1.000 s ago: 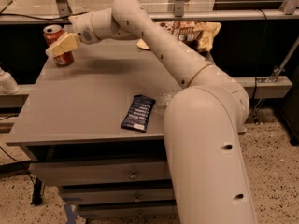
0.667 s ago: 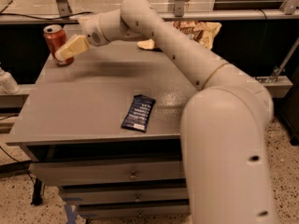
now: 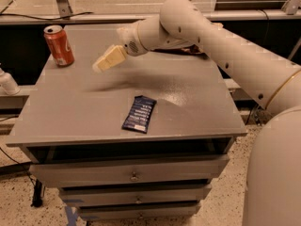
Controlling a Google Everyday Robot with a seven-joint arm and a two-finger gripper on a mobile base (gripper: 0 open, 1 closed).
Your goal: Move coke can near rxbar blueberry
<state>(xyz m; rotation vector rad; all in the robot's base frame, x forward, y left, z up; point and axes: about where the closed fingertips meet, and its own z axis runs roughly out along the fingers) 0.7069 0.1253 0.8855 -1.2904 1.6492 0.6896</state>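
The coke can (image 3: 59, 45), red with a silver top, stands upright at the back left corner of the grey table (image 3: 188, 112). The rxbar blueberry (image 3: 139, 113), a flat dark navy bar with white text lines, lies near the table's front middle. My gripper (image 3: 106, 60) hangs above the table, to the right of the can and apart from it, behind and to the left of the bar. It holds nothing that I can see. My arm (image 3: 197, 27) reaches in from the right across the back of the table.
The table is the top of a drawer cabinet (image 3: 134, 175). A white object (image 3: 5, 81) sits on a lower ledge at the far left. A dark snack bag (image 3: 194, 51) is mostly hidden behind my arm. A rail runs along the back.
My gripper has moved right and forward, away from the coke can it was next to. The can stays upright in its corner. The bar has not moved.
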